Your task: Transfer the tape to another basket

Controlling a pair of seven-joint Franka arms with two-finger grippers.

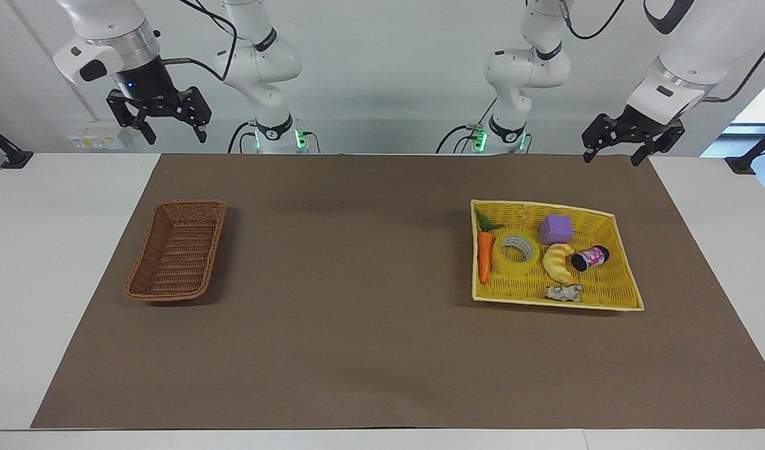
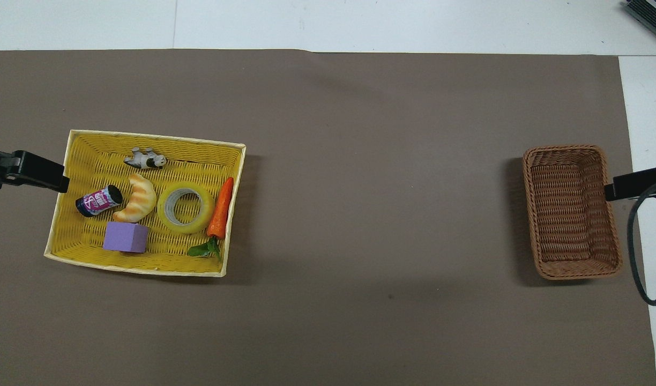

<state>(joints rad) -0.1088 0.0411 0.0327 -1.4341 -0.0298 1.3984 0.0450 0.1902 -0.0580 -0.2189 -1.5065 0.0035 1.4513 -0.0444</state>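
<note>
Yellow translucent tape (image 1: pixel 515 254) (image 2: pixel 186 208), flat, hole up, in a yellow tray, below and apart from the raised left gripper (image 1: pixel 614 150), brown wicker basket (image 1: pixel 177 249) (image 2: pixel 571 212), upright, empty, below the raised right gripper (image 1: pixel 172 129)

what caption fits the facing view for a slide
Tape lies in the yellow tray; brown basket waits; both grippers raised.

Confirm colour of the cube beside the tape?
Purple cube, plain; clearest in the overhead view.

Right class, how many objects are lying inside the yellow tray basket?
6, all in the yellow tray basket: toy carrot, tape beside it, purple cube, croissant, small can, and animal figurine farthest from the robots. None looks hidden.
</note>
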